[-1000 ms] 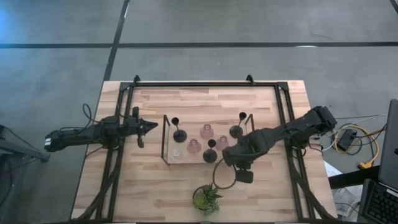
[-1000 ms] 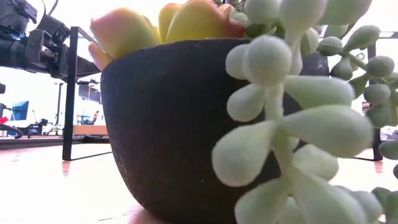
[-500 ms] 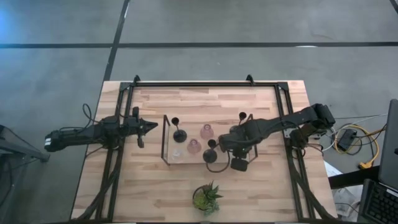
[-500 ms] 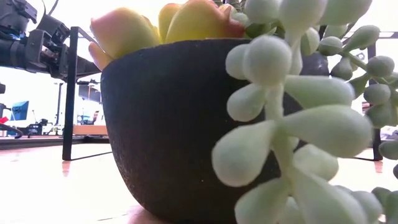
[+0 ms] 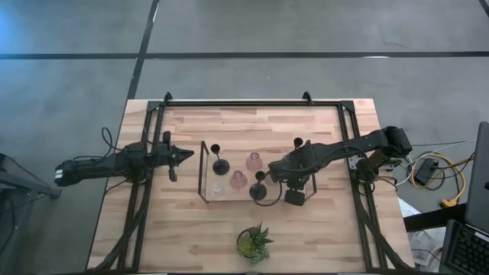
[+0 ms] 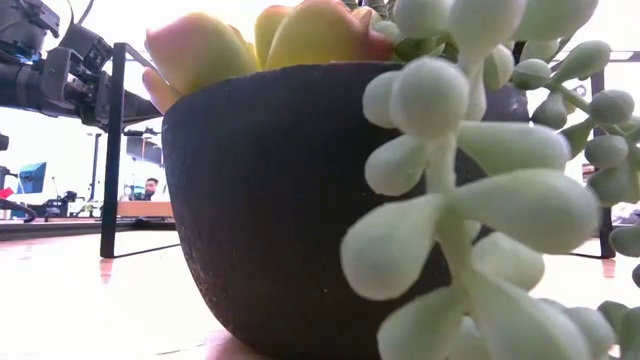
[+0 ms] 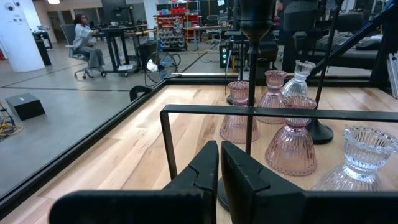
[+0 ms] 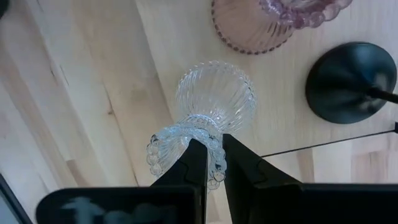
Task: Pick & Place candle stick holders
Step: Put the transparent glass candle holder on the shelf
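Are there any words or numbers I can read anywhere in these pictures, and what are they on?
No words or numbers can be read anywhere.
Wooden table: no writing on it.
Clear glass candle holder at the right end effector: no label.
Pink holders and plant pot: plain.
Shelves in the room behind: too small and blurred to read.

Even, soft light covers the high view; the wooden tabletop (image 5: 229,229) is bright and the shadows beneath the arms are faint. In the low view a dark plant pot (image 6: 270,200) and pale succulent beads (image 6: 470,210) fill the picture, blurred from closeness, against a washed-out, overexposed background. The left wrist view is clear, with ceiling lights glinting on pink glass holders (image 7: 292,140). The right wrist view shows a clear glass holder (image 8: 208,102) sparkling, sharp.
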Robot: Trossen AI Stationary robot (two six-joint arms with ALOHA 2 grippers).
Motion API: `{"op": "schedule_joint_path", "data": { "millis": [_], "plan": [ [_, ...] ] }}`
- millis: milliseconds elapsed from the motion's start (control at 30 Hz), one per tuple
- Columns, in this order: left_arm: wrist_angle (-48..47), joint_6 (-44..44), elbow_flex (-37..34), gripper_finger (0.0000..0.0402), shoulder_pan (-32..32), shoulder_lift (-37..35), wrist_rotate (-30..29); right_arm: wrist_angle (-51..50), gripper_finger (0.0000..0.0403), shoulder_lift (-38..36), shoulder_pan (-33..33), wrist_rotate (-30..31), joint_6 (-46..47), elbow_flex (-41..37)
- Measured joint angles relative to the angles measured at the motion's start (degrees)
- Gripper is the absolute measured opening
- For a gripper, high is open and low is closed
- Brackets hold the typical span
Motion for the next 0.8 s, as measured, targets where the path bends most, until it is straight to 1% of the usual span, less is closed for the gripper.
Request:
{"op": "schedule_joint_path", "data": {
  "millis": [200,500,800],
  "plan": [
    [0.0,0.0,0.0,0.0023,0.0,0.0,0.0,-0.2,0.0019,0.0,0.0,-0.2,-2.9,-0.2],
    [0.0,0.0,0.0,0.0023,0.0,0.0,0.0,-3.2,0.0019,0.0,0.0,-0.7,-3.7,-0.3],
    [0.0,0.0,0.0,0.0023,0.0,0.0,0.0,-3.3,0.0019,0.0,0.0,-0.6,-4.5,-0.3]
  ]
}}
